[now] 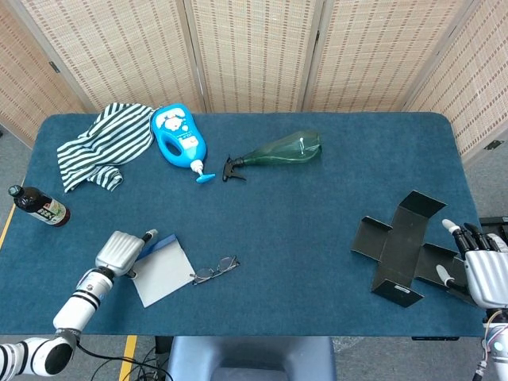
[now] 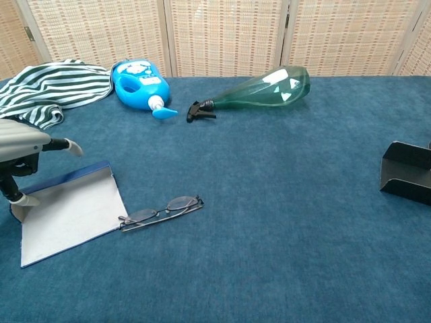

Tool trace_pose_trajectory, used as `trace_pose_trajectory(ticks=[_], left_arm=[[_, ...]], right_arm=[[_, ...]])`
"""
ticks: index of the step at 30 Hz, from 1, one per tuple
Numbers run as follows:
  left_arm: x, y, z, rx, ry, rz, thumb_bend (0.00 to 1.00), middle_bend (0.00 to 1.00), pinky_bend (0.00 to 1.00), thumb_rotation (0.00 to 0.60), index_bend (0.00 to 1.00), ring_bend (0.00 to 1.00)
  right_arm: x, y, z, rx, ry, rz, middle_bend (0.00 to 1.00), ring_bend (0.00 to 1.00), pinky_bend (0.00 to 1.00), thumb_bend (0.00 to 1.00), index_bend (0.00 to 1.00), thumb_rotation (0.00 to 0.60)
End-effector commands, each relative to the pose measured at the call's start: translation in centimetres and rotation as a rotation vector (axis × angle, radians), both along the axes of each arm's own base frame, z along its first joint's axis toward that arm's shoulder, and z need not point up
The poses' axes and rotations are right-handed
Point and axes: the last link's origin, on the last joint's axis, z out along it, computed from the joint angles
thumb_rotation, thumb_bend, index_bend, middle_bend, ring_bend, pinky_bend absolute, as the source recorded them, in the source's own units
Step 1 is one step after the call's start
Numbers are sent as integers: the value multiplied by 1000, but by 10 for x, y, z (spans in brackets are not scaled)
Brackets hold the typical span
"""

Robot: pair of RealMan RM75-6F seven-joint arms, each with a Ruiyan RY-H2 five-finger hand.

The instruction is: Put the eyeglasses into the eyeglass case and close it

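Observation:
The eyeglasses [image 1: 214, 268] [image 2: 161, 210] lie folded on the blue table cloth, near the front edge. Just left of them, and touching one lens, lies the eyeglass case [image 1: 163, 271] [image 2: 67, 212], spread open with its pale lining up and a blue rim. My left hand [image 1: 119, 252] [image 2: 23, 145] hovers over the case's left end with fingers apart, holding nothing. My right hand [image 1: 484, 274] hovers at the table's right edge with fingers spread and empty; it does not show in the chest view.
A flattened black box [image 1: 405, 246] [image 2: 407, 171] lies beside my right hand. At the back are a striped cloth [image 1: 103, 143], a blue bottle [image 1: 178, 136] and a green spray bottle [image 1: 278, 149]. A brown bottle [image 1: 36, 205] lies at the left edge.

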Motion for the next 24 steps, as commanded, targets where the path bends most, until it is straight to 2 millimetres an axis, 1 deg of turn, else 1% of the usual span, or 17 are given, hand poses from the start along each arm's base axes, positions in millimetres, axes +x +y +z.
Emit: trace_pose_trajectory(ticks=[1,6,10,13,18,24], left_arm=[[-11,8,-8,19,65,9,239,1000,1000,600,149,994],[-19,25,-12,78,160,-25,239,1000,1000,600,165,994],[-14,40,-15,126,165,-45,239,1000,1000,600,199,994],[-3,50,-20,134,129,-53,239,1000,1000,600,218,994],[22,67,-29,152,118,-123,239,1000,1000,600,226,994],[43,88,-41,152,104,-139,239,1000,1000,600,237,995]], right_arm=[[0,1,0,-2,0,-4,207,154,206,282,100,600],[-2,4,2,-7,0,-11,207,154,206,282,100,600],[-3,5,3,-11,0,-15,207,154,206,282,100,600],[-3,6,3,-12,0,-18,207,154,206,282,100,600],[-4,7,4,-15,0,-23,207,154,206,282,100,600],[-6,9,7,-25,0,-31,208,154,206,282,100,600]])
